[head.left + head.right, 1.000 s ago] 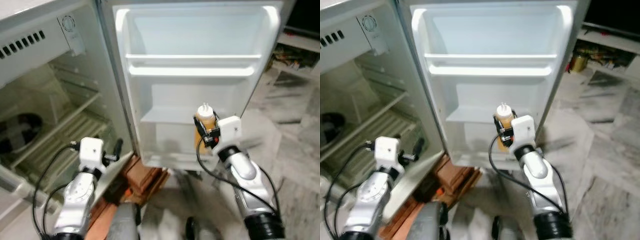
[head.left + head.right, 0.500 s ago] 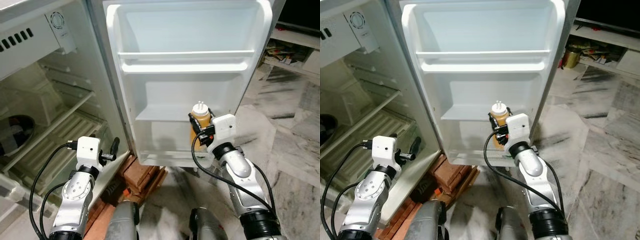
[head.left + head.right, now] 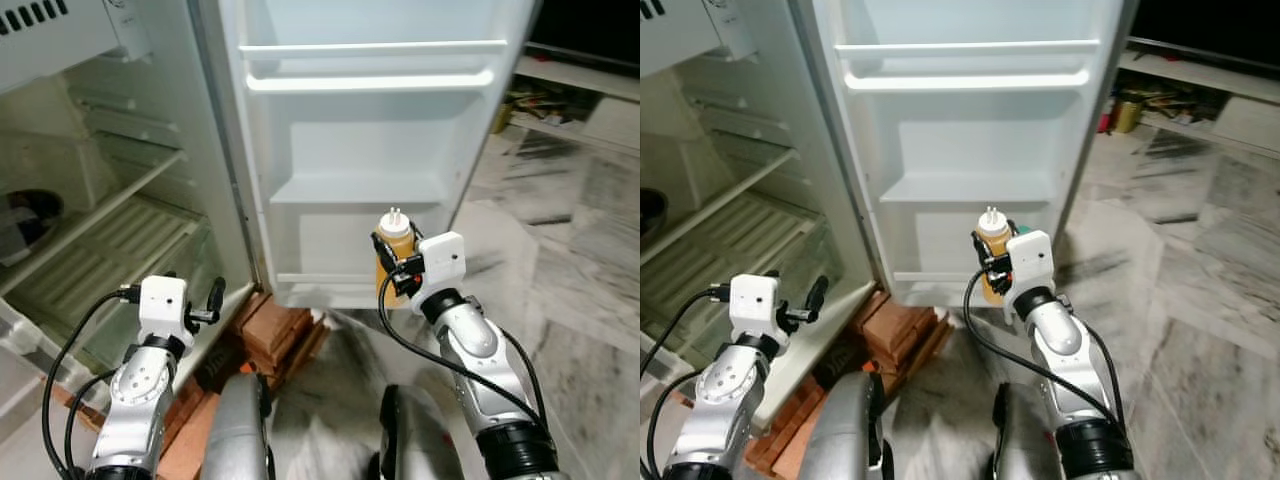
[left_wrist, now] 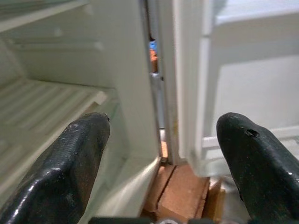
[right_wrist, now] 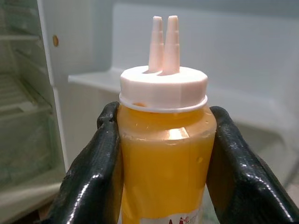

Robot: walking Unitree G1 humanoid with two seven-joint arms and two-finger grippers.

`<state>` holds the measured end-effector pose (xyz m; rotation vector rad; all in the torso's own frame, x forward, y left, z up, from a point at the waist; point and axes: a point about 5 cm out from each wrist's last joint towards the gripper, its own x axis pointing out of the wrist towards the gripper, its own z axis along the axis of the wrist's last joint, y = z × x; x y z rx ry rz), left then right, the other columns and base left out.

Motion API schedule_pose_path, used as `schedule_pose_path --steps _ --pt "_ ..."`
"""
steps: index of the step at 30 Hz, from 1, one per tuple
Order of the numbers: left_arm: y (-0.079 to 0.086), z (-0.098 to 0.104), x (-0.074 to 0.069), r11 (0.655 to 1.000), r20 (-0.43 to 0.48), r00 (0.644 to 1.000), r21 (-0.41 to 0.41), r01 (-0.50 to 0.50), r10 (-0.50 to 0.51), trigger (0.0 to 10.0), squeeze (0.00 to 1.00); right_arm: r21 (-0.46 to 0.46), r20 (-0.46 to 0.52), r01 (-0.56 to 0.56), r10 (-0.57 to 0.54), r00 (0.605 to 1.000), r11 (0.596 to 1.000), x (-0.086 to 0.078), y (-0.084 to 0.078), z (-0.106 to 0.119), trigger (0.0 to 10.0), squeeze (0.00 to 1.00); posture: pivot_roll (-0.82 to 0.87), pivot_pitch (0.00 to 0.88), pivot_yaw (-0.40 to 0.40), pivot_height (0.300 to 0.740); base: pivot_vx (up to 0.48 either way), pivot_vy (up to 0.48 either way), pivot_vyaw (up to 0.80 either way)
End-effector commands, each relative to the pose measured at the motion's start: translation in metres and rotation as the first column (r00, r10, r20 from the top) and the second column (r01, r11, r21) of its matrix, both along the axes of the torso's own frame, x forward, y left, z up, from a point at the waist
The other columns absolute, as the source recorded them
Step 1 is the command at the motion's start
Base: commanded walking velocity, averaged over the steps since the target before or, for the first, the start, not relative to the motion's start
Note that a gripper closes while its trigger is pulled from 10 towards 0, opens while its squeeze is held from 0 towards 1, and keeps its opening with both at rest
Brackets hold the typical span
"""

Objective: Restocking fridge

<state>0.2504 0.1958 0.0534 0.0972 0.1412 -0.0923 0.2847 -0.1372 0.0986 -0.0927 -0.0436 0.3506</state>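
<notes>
Because the fridge door (image 3: 380,150) stands open, its shelves are exposed for loading. The bottle (image 3: 392,255), upright with 2 nozzles uppermost, is clamped between both fingers of the right gripper (image 5: 163,163) just before the lowest door shelf (image 3: 330,283), probably for placement there. The left gripper (image 4: 161,154) is spread wide and empty, near the cabinet's edge.

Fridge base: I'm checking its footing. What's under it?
Reddish-brown bricks sit under the open fridge near the door hinge. How far they extend beneath is hidden by the cabinet and the robot's body.
</notes>
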Motion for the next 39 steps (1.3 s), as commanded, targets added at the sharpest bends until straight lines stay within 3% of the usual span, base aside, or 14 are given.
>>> schedule_pose_path --steps 1,14,39 --pt "0.0012 0.0035 0.0011 1.0 0.019 1.0 0.007 0.002 -0.003 10.0 0.0 -0.001 0.013 -0.006 0.006 1.0 1.0 0.0016 0.0009 0.0038 10.0 0.0 0.05 0.021 0.025 0.578 0.0 0.0 0.0" --pt "-0.0005 0.004 0.0023 1.0 0.025 1.0 0.004 0.015 -0.015 10.0 0.0 -0.018 0.046 -0.002 0.003 0.999 1.0 0.0069 -0.0017 0.008 10.0 0.0 0.05 0.023 0.03 0.578 0.0 0.0 0.0" --pt "-0.0022 0.0029 0.0019 1.0 0.021 1.0 0.006 0.017 -0.017 10.0 0.0 -0.029 0.074 -0.07 0.072 0.995 0.997 0.0048 0.0064 0.0109 10.0 0.0 0.05 0.03 0.028 0.578 0.329 0.0 0.0"
